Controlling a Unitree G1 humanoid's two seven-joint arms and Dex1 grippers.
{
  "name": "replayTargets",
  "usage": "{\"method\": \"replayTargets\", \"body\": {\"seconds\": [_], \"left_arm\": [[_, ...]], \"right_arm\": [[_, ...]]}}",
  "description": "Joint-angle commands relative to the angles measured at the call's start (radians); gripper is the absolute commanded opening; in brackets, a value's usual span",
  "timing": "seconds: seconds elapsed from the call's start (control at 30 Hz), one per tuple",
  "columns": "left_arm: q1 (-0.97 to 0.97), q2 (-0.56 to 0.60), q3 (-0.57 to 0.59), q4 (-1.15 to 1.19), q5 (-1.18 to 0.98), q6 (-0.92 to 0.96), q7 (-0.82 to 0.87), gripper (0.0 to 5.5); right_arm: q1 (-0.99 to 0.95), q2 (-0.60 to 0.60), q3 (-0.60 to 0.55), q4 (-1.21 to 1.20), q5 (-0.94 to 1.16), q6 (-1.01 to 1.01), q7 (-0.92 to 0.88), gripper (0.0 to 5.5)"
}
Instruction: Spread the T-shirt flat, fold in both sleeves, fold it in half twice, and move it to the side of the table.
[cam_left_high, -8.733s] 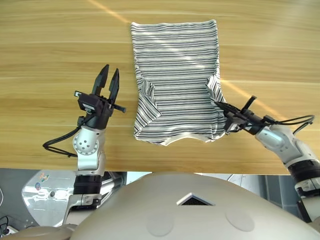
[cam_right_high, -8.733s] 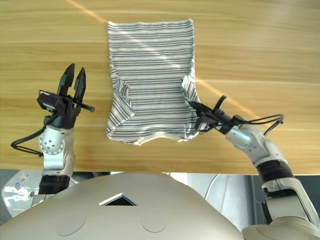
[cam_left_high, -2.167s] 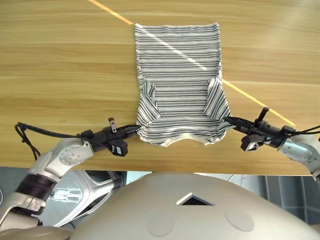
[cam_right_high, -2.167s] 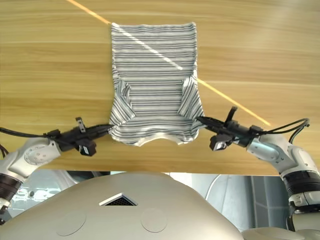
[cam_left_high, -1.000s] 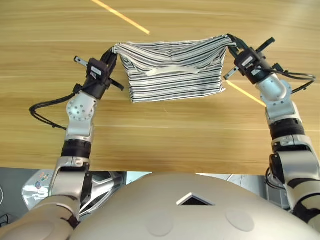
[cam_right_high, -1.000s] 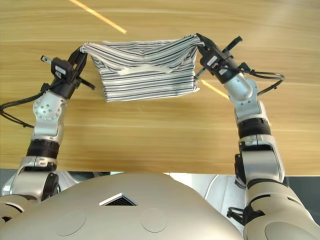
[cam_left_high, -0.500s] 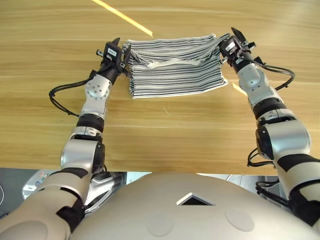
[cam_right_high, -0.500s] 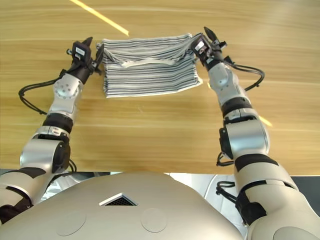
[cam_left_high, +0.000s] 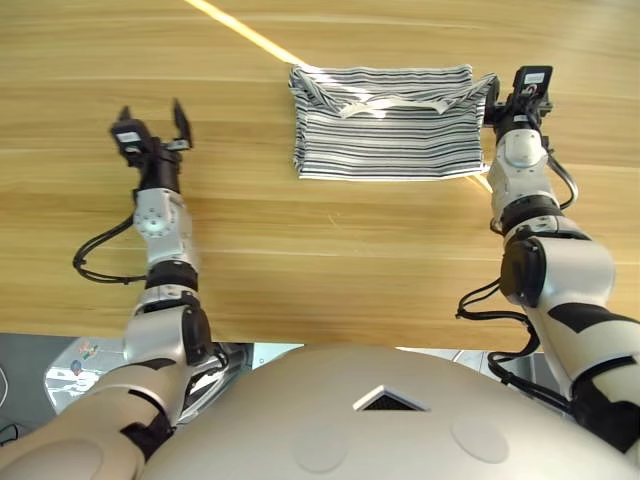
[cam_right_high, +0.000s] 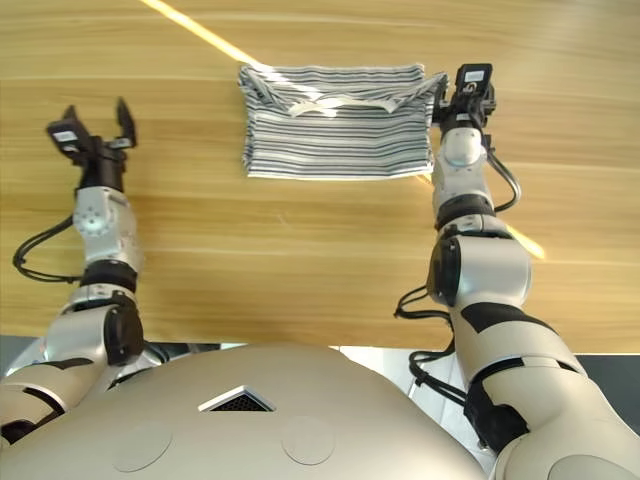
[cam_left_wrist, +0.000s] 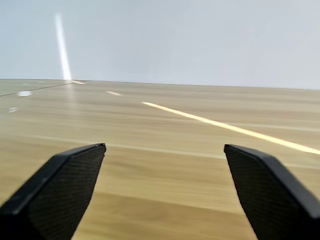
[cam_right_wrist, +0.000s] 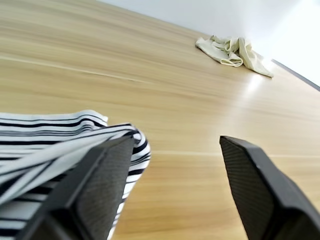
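Observation:
The striped T-shirt (cam_left_high: 385, 125) lies on the wooden table (cam_left_high: 320, 250), folded in half into a wide rectangle with its collar edge on top at the far side. My left gripper (cam_left_high: 152, 118) stands open well to the left of it, over bare wood, with nothing between its fingers (cam_left_wrist: 70, 185). My right gripper (cam_left_high: 531, 78) is open at the shirt's far right corner. In the right wrist view the striped corner (cam_right_wrist: 60, 145) lies beside one finger (cam_right_wrist: 95, 190), and the gap of the right gripper (cam_right_wrist: 177, 145) holds nothing.
A crumpled cream cloth (cam_right_wrist: 235, 50) lies far off on the table. A bright streak of sunlight (cam_left_high: 245, 30) crosses the wood at the far left of the shirt. The table's near edge (cam_left_high: 320, 340) runs just in front of me.
Both grippers carried the shirt's near edge over to the far edge and let go. The left arm has swung away to the left; the right one stays at the corner.

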Motion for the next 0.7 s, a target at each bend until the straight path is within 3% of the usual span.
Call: {"method": "replayTargets", "body": {"seconds": [0.03, 0.07, 0.13, 0.2, 0.3, 0.4, 0.57, 0.7], "left_arm": [[0.077, -0.023, -0.158, -0.105, 0.13, -0.059, -0.089, 5.16], [0.076, -0.022, -0.168, -0.111, 0.14, -0.063, -0.094, 5.2], [0.046, -0.023, -0.169, -0.099, 0.148, -0.048, -0.087, 5.2], [0.029, -0.023, -0.171, -0.09, 0.157, -0.04, -0.077, 5.2], [0.024, 0.003, -0.221, -0.081, 0.231, -0.038, -0.085, 5.2], [-0.115, 0.05, -0.241, 0.015, 0.324, 0.025, -0.03, 5.2], [-0.374, 0.074, -0.271, 0.246, 0.336, 0.091, -0.158, 5.2], [-0.483, 0.053, -0.297, 0.378, 0.366, 0.181, -0.151, 5.2]], "right_arm": [[0.015, 0.091, -0.06, -0.093, 0.111, -0.009, 0.096, 3.16], [-0.021, 0.098, -0.144, -0.067, 0.207, 0.097, 0.115, 3.16], [-0.053, 0.1, -0.179, -0.04, 0.248, 0.197, 0.119, 3.16], [-0.022, 0.111, -0.119, -0.108, 0.198, 0.182, 0.151, 3.16], [0.172, 0.144, 0.023, -0.479, 0.107, 0.111, 0.214, 3.16], [0.327, 0.182, 0.141, -0.698, -0.017, 0.055, 0.161, 3.16], [0.324, 0.157, 0.102, -0.713, -0.072, 0.01, 0.029, 3.16], [0.296, 0.138, 0.063, -0.739, -0.051, 0.001, 0.004, 3.16]]}}
